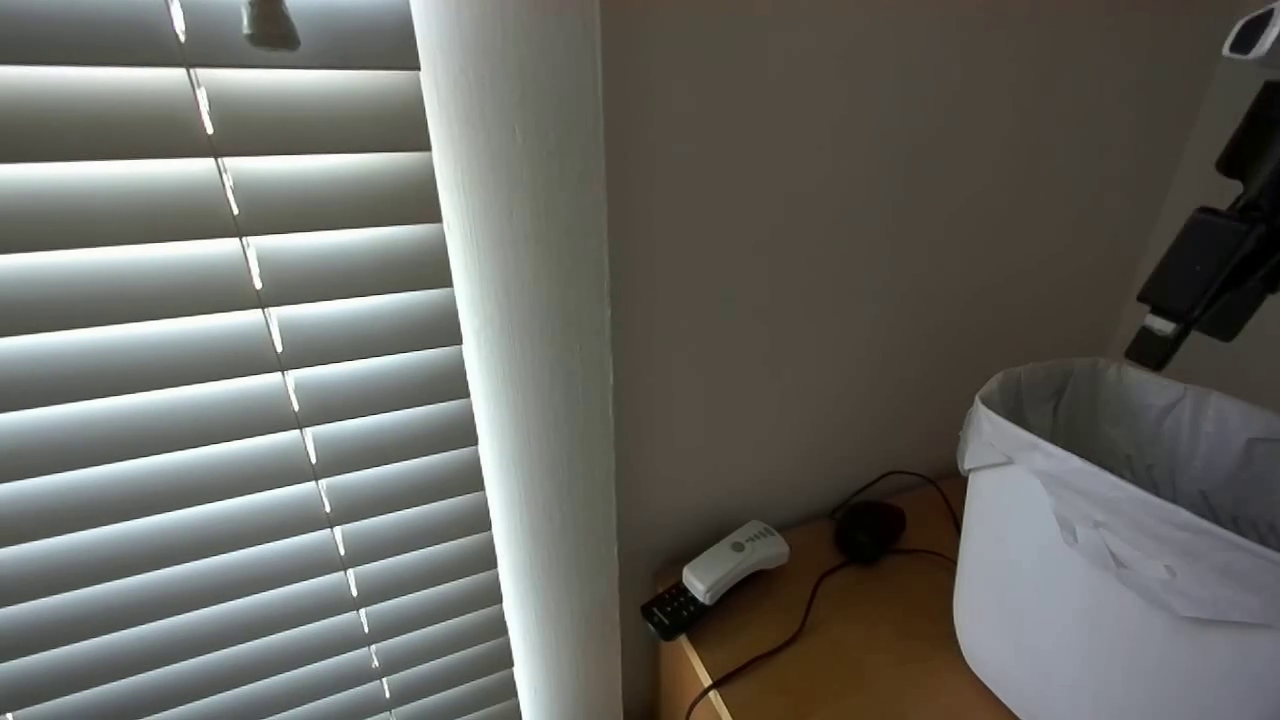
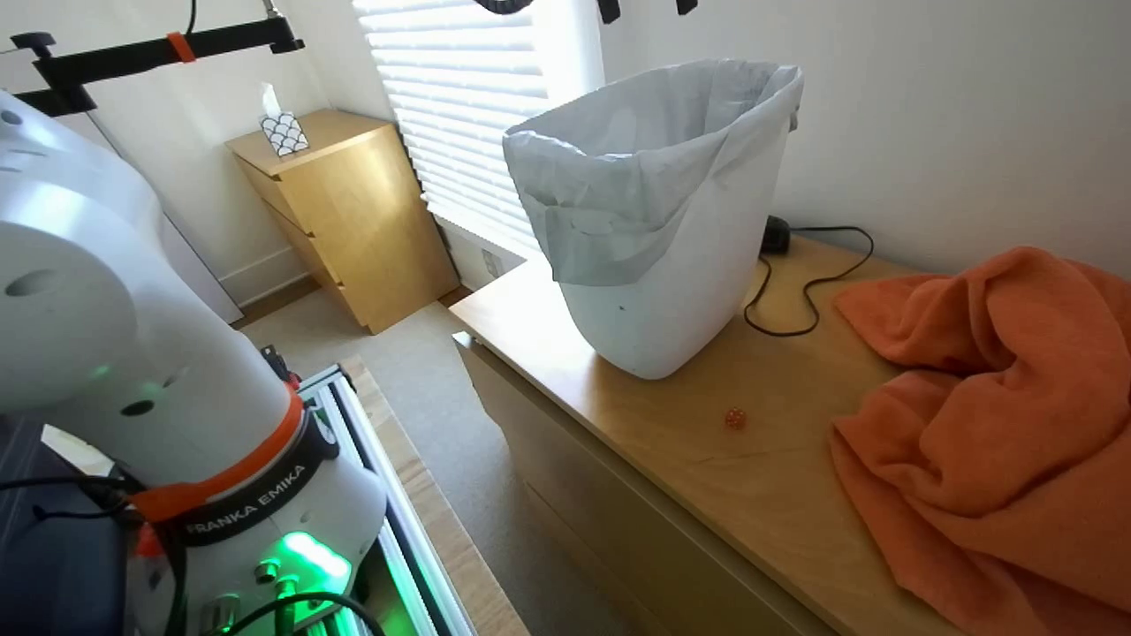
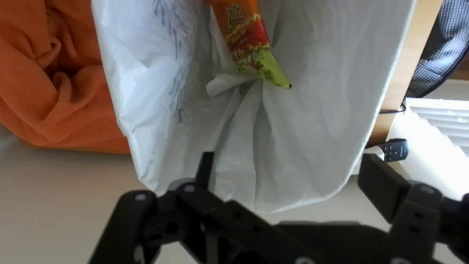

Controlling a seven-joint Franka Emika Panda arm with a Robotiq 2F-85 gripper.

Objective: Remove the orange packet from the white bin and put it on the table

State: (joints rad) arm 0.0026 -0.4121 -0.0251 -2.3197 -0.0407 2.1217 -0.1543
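Note:
The white bin [image 1: 1080, 600] stands on the wooden table [image 1: 850, 640], with a crinkled liner folded over its rim; in an exterior view, bin [image 2: 680, 300] and table [image 2: 795, 459] also show. In the wrist view the orange packet [image 3: 249, 36], orange and red with a yellow-green end, lies inside the lined bin [image 3: 315, 121]; its top is cut off by the frame edge. The packet is hidden in both exterior views. My gripper [image 3: 287, 157] is open and empty, fingers wide apart. It hovers above the bin's rim in both exterior views [image 1: 1190, 330] [image 2: 648, 9], apart from the packet.
An orange cloth [image 2: 998, 442] lies beside the bin. A small orange die [image 2: 735, 418] sits before the bin. A black device [image 1: 870, 530] with a cable, a white handheld device [image 1: 737, 560] and a black remote [image 1: 672, 610] lie near the wall and window blinds.

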